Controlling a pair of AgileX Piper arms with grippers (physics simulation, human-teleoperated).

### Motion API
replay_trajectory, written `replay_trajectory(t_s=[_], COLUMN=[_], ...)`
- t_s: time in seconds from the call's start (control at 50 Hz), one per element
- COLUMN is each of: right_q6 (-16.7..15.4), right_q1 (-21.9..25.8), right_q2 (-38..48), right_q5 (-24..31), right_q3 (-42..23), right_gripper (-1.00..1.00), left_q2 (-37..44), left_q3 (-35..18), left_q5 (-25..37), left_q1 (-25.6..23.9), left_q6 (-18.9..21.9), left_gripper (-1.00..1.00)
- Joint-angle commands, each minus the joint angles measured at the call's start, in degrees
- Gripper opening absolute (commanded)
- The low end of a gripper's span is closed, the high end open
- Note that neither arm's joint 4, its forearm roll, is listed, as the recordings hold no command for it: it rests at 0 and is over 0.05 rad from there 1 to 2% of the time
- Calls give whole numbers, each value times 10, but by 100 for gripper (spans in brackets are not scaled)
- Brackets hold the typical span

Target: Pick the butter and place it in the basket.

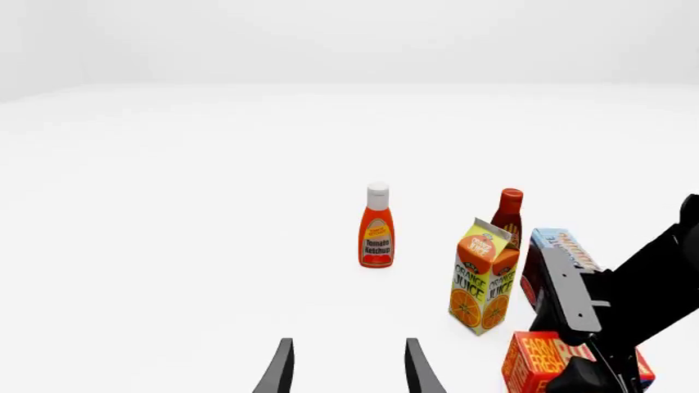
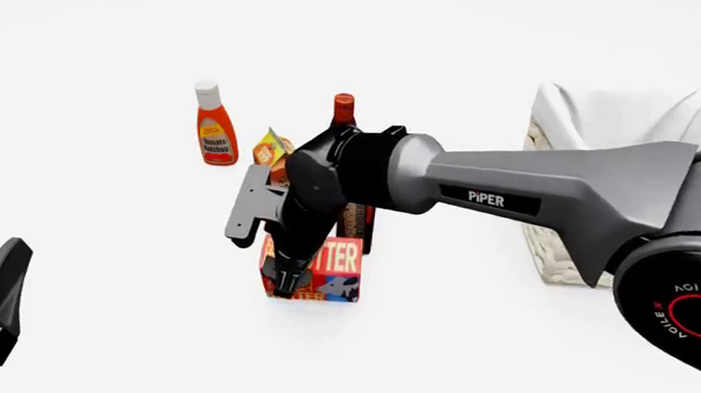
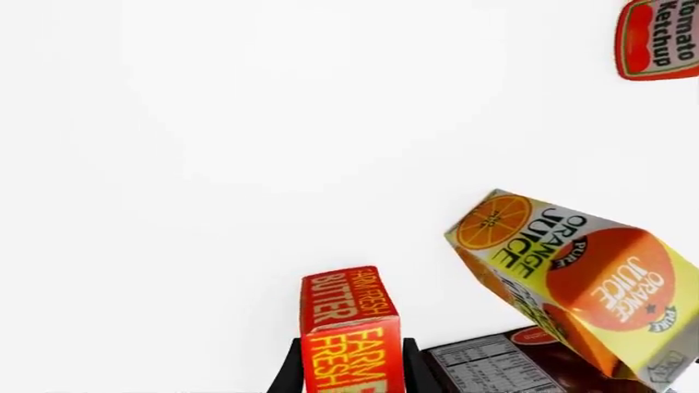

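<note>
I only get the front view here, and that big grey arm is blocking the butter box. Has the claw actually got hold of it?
Observer: The right wrist view shows the butter between the right gripper's two fingers, one against each side.
Operator: And the black thing at my lower left?
Observer: That is the left gripper; its own wrist view shows it open, holding nothing.
Operator: What is the yellow thing peeking out behind the arm?
Observer: An orange juice carton, standing upright.
</note>
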Motion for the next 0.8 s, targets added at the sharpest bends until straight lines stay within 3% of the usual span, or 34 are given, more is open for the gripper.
replay_trajectory(t_s=[0.02, 0.8], right_q6=[6, 8], right_q1=[14, 5], right_q2=[-9, -119], right_q5=[5, 2], right_q3=[7, 63], right_gripper=[-100, -100], left_q2=[0, 0], left_q3=[0, 0], left_q5=[0, 0], left_q1=[0, 0], left_q6=[0, 0], left_gripper=[100, 100])
